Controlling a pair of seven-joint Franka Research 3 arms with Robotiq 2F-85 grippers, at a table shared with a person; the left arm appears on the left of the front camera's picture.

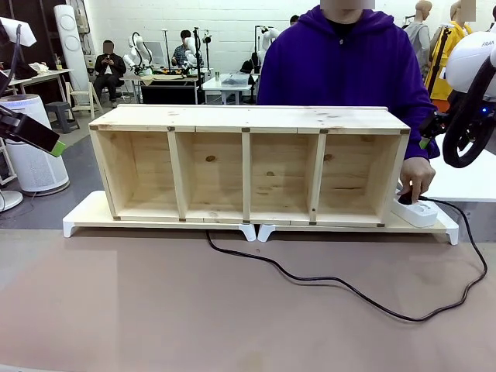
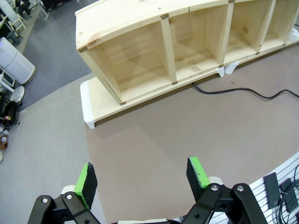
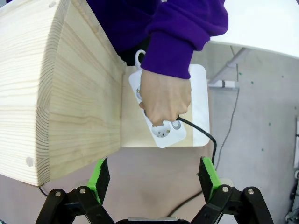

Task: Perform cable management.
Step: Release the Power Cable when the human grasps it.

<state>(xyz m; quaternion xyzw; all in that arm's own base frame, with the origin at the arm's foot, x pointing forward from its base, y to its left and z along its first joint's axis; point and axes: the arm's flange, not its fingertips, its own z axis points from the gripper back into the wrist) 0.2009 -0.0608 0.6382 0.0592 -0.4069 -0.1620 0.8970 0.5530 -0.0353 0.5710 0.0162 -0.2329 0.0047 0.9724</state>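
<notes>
cable (image 3: 212,149) apparently beyond open right jaws.

Bright, even light falls from overhead in all three views, and shadows stay soft — the wooden shelf (image 1: 248,163) throws only a faint dark band onto the brown table (image 1: 155,310) beneath its white base. Inside the shelf's compartments the light dims a little toward the back. The front view is sharp throughout. Both wrist views bend straight lines (the shelf's top edge curves strongly in the left one) — wide-angle distortion, strongest at the borders. No glare shows on the table.
</notes>
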